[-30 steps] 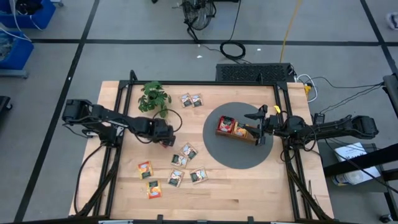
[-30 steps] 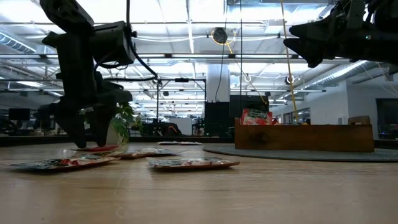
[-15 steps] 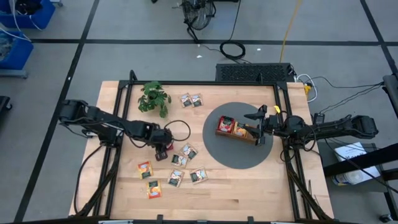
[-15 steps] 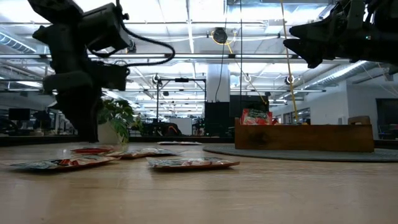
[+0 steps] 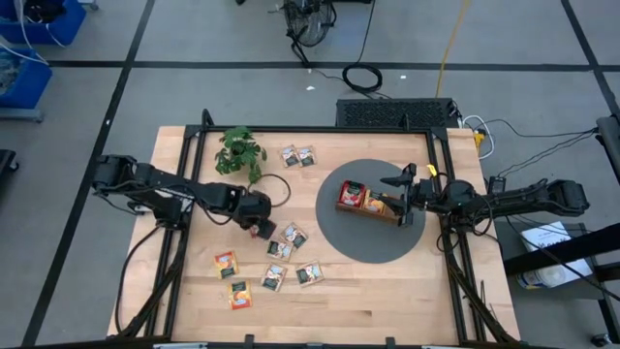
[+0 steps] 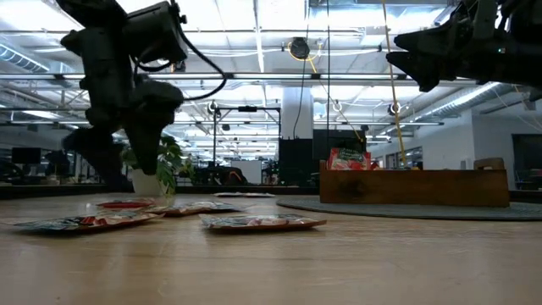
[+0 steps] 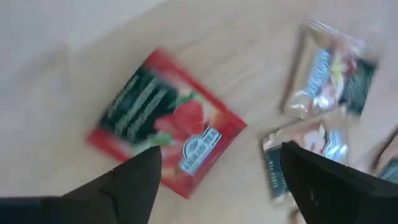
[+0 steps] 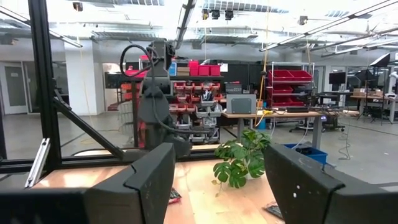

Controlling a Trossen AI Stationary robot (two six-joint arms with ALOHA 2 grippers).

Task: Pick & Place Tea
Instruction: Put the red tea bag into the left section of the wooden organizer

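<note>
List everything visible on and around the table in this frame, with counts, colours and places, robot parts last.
loose tea sachets: about ten, red, orange-yellow and white-green; two near the far edge, the others spread left of the mat toward the near edge.
red tea sachet: one, flat on the wood just ahead of the left claw.
wooden tray: one, brown, on the round mat, with at least two sachets in its left end.
round mat: one, grey, right half of the table.
plant: one, green, far left of the table.
table: one, light wood with a black frame.
left claw: open, above the sachets left of the mat.
right claw: open, raised over the tray, holding nothing.
</note>
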